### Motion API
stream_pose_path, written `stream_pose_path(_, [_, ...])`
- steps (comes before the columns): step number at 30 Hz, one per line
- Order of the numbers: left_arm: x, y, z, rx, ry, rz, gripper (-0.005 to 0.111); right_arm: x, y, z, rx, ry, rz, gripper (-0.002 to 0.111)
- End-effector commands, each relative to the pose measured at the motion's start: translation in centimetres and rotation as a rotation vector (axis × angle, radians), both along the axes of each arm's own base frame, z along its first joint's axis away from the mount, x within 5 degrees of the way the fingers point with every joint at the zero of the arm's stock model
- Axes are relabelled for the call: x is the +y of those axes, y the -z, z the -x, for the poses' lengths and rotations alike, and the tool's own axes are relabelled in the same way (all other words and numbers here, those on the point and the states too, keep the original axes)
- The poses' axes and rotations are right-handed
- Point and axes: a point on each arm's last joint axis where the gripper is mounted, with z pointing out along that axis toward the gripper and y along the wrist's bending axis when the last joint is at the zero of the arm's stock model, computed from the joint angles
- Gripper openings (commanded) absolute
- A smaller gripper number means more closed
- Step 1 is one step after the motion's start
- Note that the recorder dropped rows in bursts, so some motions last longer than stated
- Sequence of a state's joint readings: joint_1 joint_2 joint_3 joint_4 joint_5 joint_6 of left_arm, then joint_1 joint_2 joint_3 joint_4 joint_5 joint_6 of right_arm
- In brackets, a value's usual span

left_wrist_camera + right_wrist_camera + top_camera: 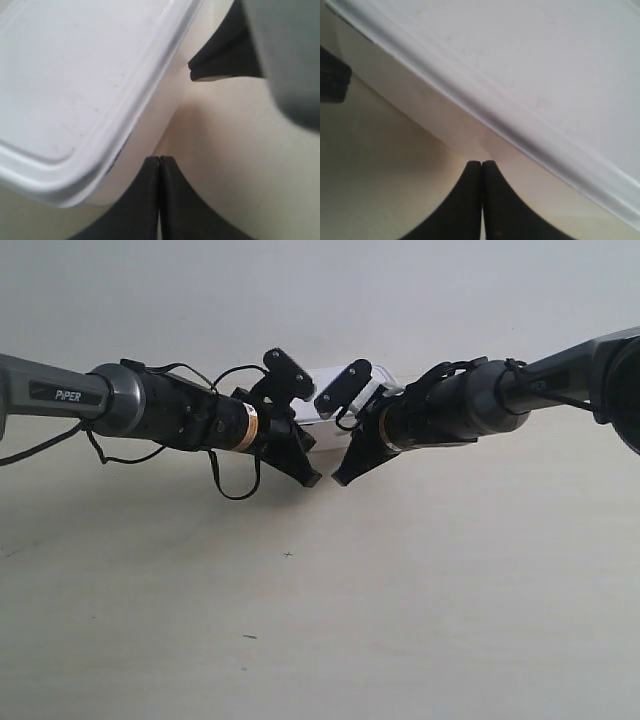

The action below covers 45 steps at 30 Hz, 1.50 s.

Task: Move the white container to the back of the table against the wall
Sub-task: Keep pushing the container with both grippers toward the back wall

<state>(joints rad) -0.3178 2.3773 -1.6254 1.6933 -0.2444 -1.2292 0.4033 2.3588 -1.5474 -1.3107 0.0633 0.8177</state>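
Observation:
The white container (pixel 318 430) stands on the table (pixel 420 600) close to the wall (pixel 320 290), mostly hidden behind both grippers. Its lid and raised rim fill the left wrist view (pixel 75 85) and the right wrist view (pixel 535 70). My left gripper (pixel 312 480) (pixel 160 159) is shut and empty, its tip right at the box's front side wall near a corner. Shut and empty too, my right gripper (pixel 340 480) (pixel 482 162) has its tip against the same front side. The two tips are a small gap apart.
The right gripper's black fingertip (pixel 220 65) shows in the left wrist view, and the left one's fingertip (pixel 332 75) in the right wrist view. A loose black cable (pixel 235 480) hangs under the left arm. Tiny dark specks (pixel 288 555) mark the table.

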Motion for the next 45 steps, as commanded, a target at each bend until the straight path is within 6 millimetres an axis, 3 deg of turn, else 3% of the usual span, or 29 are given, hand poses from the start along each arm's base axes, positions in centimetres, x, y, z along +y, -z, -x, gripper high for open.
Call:
stream_pose_path(1, [0.4, -0.1, -0.7, -0.014, -0.02, 0.007, 0.0, -0.8, 0.2, -0.5, 0.002, -0.004, -0.028, 0.0])
stream_pose_path(21, [2.9, -0.1, -2.5, -0.066, -0.055, 0.003, 0.0, -0.8, -0.6, -1.2, -0.023, -0.035, -0.076, 0.0])
stream_pose_path(45, [2.9, 0.1, -4.3, -0.141, -0.025, -0.025, 0.0, -0.1, -1.1, -2.7, -0.071, -0.046, -0.097, 0.0])
